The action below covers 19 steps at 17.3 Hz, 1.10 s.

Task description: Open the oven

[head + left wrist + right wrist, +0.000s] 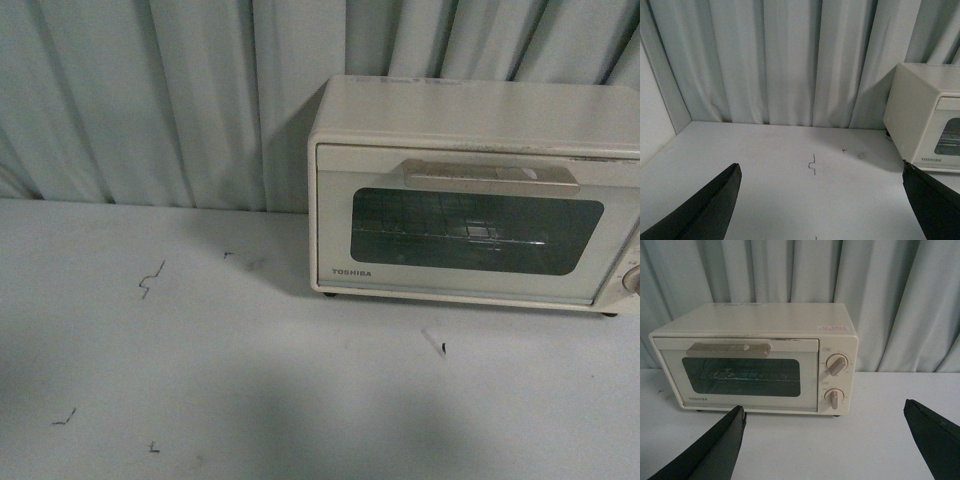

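Fingers (715, 450) of the right gripper (824, 406) are spread wide with nothing between them, and the oven (755, 357) shows in the gap beyond, well apart from them. I judge this arm is lined up for a reach at the handle (730, 349) and has not begun it. The left gripper (821, 167) is likewise splayed and empty over bare table (765, 150), with only the oven's side at the edge of its view, so it looks parked out of the way. In the front view neither arm shows. There the oven sits in the upper right of the frame, cut by the right edge, backed close to the curtain (150, 100). Its long axis runs across the frame, parallel to the curtain, and its glass door (475, 232) faces the camera, shut. The handle lies level along the door's top edge, which suggests the door swings down and toward the robot. Two knobs (836, 364) sit on the panel beside the door.
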Motion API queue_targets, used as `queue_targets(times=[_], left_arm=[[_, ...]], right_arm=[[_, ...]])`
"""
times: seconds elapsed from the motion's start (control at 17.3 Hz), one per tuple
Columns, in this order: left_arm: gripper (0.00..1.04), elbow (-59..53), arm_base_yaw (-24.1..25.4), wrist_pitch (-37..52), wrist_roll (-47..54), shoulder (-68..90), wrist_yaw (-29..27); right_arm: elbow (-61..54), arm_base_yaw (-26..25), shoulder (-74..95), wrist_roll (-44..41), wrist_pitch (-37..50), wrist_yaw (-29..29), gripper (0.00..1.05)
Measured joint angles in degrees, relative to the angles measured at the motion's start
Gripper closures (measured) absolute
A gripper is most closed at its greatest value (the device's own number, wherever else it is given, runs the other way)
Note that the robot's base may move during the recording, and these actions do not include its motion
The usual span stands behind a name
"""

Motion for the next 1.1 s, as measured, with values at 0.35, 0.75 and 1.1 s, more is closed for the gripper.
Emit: queue_targets(times=[0.35, 0.75, 1.1], left_arm=[[0.07, 0.00, 0.00, 0.07, 0.00, 0.00, 0.00], [0.07, 0.00, 0.00, 0.04, 0.00, 0.00, 0.00], [0.07, 2.19, -2.58, 8.41, -2.27, 8.24, 0.59]], right_arm=[[0.00, 0.00, 0.00, -0.02, 0.07, 0.00, 0.06], [0.00, 0.00, 0.00, -0.02, 0.07, 0.00, 0.06], [0.00, 0.00, 0.00, -0.02, 0.04, 0.00, 0.06]])
